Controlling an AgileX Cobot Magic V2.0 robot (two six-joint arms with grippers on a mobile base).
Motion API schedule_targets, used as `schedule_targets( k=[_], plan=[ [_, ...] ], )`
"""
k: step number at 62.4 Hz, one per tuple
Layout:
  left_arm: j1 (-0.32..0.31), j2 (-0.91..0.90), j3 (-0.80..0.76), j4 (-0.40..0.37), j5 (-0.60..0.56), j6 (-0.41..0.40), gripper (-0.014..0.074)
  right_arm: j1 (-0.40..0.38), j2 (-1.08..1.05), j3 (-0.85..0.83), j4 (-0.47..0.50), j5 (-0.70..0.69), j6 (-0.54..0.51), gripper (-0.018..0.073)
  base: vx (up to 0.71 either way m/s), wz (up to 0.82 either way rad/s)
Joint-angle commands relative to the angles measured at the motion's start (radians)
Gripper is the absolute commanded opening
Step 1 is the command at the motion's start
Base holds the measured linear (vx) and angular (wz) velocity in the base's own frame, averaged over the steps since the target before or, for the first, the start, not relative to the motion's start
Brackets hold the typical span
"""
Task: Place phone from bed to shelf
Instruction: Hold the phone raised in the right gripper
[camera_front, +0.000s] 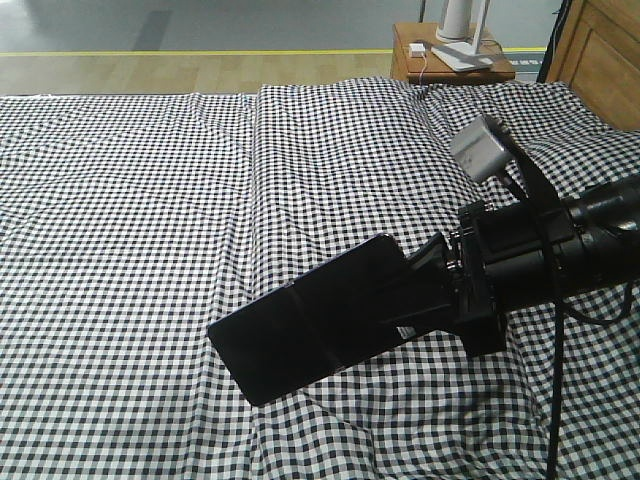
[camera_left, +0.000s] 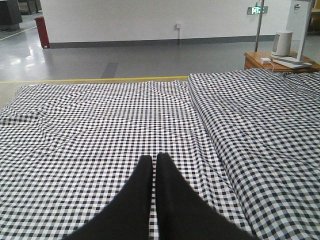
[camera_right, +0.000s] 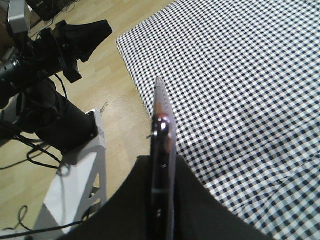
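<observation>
The right gripper (camera_front: 405, 295) is clamped on the phone (camera_front: 300, 335), lifted off the bed (camera_front: 130, 220), long axis pointing left and nearer from its fingers; the left gripper (camera_left: 154, 165), pressed together, holds nothing.

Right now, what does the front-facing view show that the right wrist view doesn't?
Only front-facing: the phone showing its broad black face, and the wooden side table beyond the bed. Only right wrist: the phone edge-on and the left arm beside the bed. Both: the phone clamped in the right jaws, and the checked bed.
</observation>
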Motion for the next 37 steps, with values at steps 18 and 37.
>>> schedule_targets(
  k=[18,37],
  plan=[
    [0.001,-0.008,0.007,-0.009,-0.070,0.000,0.0001,-0.001,-0.031,-0.026,0.079,0.058,-0.063,-0.0002,0.00,0.00],
    [0.001,-0.008,0.007,-0.009,-0.070,0.000,0.0001,-0.001,-0.031,-0.026,0.079,0.058,-0.063,-0.0002,0.00,0.00]
  ],
)
